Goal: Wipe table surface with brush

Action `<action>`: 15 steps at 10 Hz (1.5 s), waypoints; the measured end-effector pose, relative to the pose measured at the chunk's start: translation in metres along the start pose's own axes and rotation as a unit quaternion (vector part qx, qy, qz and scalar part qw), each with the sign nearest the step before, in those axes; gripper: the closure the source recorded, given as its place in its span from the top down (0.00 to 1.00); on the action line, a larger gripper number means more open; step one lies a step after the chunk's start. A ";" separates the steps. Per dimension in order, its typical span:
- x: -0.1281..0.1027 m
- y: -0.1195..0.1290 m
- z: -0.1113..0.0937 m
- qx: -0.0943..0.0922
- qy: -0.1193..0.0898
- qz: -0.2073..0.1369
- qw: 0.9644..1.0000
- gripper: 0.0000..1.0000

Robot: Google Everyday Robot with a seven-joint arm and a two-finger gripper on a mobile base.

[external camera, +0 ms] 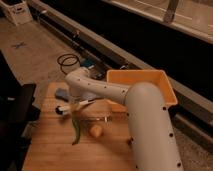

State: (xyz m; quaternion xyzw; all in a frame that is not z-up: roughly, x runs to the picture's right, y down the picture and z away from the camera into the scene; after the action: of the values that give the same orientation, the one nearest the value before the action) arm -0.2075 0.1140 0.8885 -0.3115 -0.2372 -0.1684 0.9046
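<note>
pale plank table surface (52,150), slim silvery brush (86,103) with dark head under the gripper (75,99), hold unclear

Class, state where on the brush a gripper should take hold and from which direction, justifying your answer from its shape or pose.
Probably the middle of the pale handle, from above. The brush shows against the table surface, whether held or not is unclear, with its dark head toward the picture's left, and the slim handle suits a narrow pinch. The gripper hangs right over it.

Dim light, grey floor (31,56); black cable coil (59,61) on it; white box (18,11) far off.
</note>
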 end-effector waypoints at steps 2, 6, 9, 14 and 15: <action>-0.017 0.017 0.002 -0.004 -0.021 -0.007 1.000 0.00; -0.005 0.058 -0.001 -0.029 -0.026 0.020 0.999 0.00; 0.035 0.057 -0.015 -0.028 -0.007 0.051 0.998 0.00; 0.043 0.005 0.009 -0.037 -0.012 0.050 0.998 0.00; 0.032 -0.004 0.016 -0.037 -0.017 0.040 0.998 0.00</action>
State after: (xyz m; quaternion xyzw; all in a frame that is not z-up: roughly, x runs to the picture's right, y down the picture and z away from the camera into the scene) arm -0.1880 0.1167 0.9185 -0.3572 -0.2335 -0.1355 0.8942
